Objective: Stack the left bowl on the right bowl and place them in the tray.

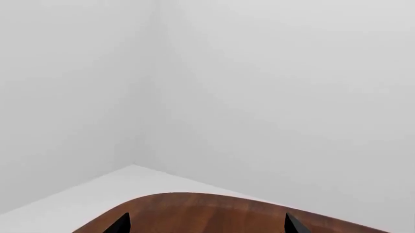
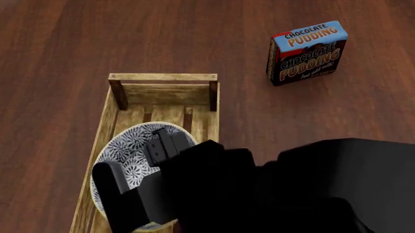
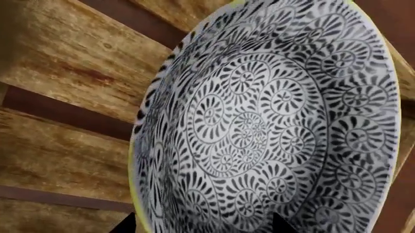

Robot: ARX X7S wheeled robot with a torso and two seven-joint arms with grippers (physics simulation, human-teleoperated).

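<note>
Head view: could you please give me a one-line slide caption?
Patterned bowl rests in the wooden tray beneath the robot's arm; pudding box stands apart.

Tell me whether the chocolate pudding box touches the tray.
Apart. The head view shows bare tabletop between the chocolate pudding box and the tray.

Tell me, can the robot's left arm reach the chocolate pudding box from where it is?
Probably not easily. The chocolate pudding box stands on the far right of the table, and the right arm over the bowl in the tray lies across the way. The left wrist view shows only a table edge and walls.
</note>
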